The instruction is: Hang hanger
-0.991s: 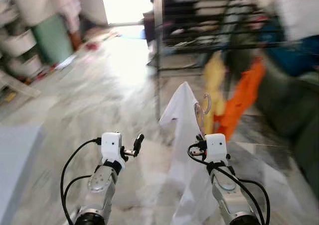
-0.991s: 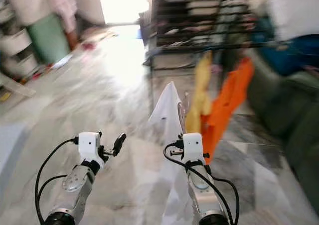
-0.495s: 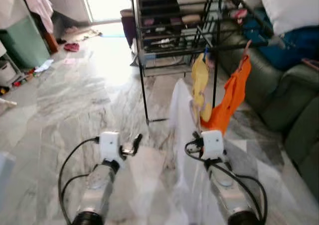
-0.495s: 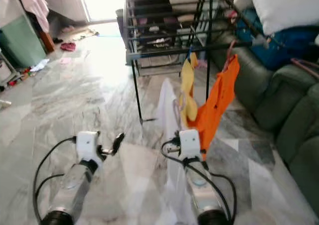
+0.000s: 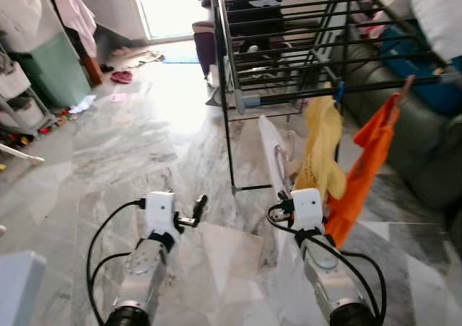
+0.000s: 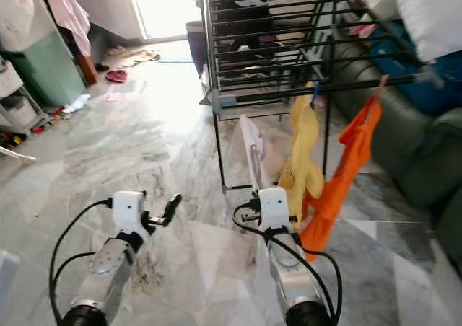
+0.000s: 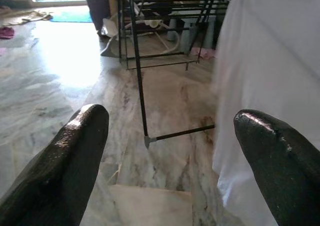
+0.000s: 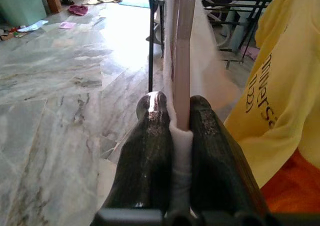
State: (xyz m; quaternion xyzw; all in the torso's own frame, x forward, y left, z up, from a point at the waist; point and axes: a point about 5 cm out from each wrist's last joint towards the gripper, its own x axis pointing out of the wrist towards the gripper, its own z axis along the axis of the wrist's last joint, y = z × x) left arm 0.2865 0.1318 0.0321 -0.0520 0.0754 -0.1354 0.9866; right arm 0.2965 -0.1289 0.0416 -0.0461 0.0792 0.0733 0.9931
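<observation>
Below rack (image 5: pixel 317 48) near corner: R gripper (image 8: pixel 176 117) clamped on hanger (image 6: pixel 254 153) w/ white garment (image 5: pixel 273 149), long axis upright, hook toward rail above/ahead. L gripper (image 7: pixel 170 151) spread, holding nothing, farther from rack. R arm must lift.

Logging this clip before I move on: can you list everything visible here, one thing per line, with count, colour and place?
Hanger with garment: one, white cloth, held up before the rack.
Drying rack: one, black, ahead.
Yellow shirt: one, hanging on the rack.
Orange garment: one, hanging beside the yellow shirt.
Sofa: one, dark green, on the right.
Cabinet: one, green, far left.
Floor: grey marble.
Left gripper: black fingers, open, holding nothing.
Right gripper: black fingers, shut on the hanger.
</observation>
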